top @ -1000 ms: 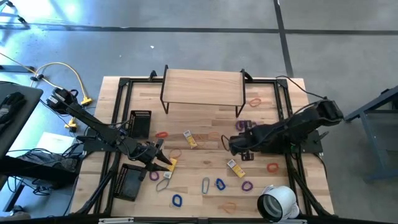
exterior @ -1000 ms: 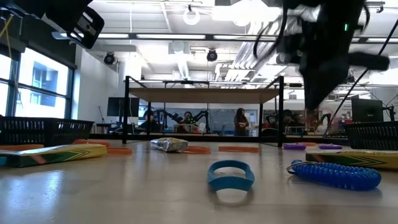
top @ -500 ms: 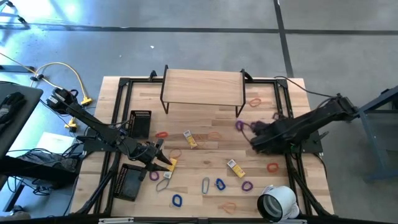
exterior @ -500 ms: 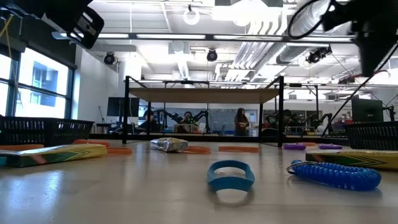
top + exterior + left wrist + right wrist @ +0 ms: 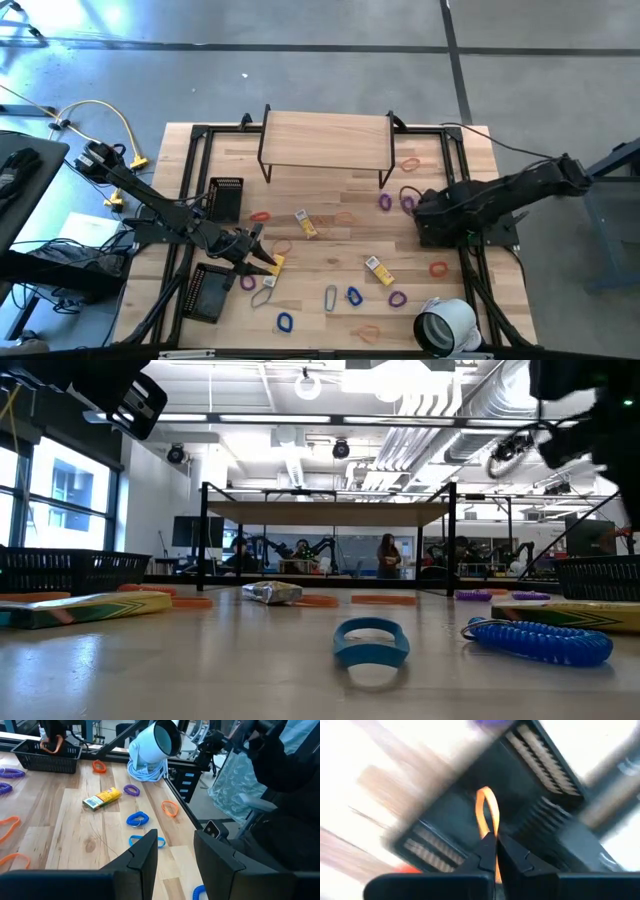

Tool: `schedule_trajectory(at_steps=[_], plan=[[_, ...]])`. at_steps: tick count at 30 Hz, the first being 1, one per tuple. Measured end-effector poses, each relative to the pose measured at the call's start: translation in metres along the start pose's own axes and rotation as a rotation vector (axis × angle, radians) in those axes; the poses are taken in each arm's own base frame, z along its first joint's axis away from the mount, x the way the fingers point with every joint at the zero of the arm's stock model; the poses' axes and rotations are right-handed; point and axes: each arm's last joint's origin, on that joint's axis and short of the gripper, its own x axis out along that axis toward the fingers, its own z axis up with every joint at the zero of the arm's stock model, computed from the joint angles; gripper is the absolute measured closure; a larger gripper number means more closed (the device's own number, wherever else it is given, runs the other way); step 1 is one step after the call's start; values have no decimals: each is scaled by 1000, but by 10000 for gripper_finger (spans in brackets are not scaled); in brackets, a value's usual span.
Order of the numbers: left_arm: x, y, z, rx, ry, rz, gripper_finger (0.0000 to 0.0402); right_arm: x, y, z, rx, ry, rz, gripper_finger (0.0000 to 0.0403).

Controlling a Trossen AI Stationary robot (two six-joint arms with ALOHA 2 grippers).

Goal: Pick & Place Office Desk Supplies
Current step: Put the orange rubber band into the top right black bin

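Small supplies lie scattered over the wooden table: purple loops [image 5: 385, 202], blue loops [image 5: 354, 296], orange bands [image 5: 260, 216], yellow-and-white packets [image 5: 378, 270] and a silver oval clip [image 5: 331, 297]. My right gripper [image 5: 422, 212] hovers over the black mesh basket [image 5: 495, 238] by the table's right edge, shut on an orange band [image 5: 487, 812]. My left gripper [image 5: 262, 256] is open and waits well above the table's left; nothing lies between its fingers [image 5: 145, 855]. My right gripper [image 5: 492, 837] pinches the orange band at its near end [image 5: 490, 831] between the two shut fingertips. The band is lifted clear and sticks out past the tips as a narrow loop, above the basket's dark inside [image 5: 520, 785].
A wooden shelf on a black frame [image 5: 325, 140] stands at the far side. Two black mesh baskets [image 5: 225, 198] [image 5: 210, 292] sit at the left. A large white cylinder lies at the near right corner. Blue loops [image 5: 370, 640] lie near the front edge.
My right gripper, shut on the orange band, has swept from the middle of the table toward the right edge and slightly toward the far side, ending over the right basket. The left arm has kept still.
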Motion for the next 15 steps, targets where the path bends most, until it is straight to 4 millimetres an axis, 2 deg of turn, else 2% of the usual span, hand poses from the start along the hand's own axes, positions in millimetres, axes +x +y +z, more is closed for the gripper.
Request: schedule_trajectory(at_steps=[15], plan=[[0, 0, 0, 0, 0, 1, 278, 22, 4, 24, 101, 83, -144, 400]])
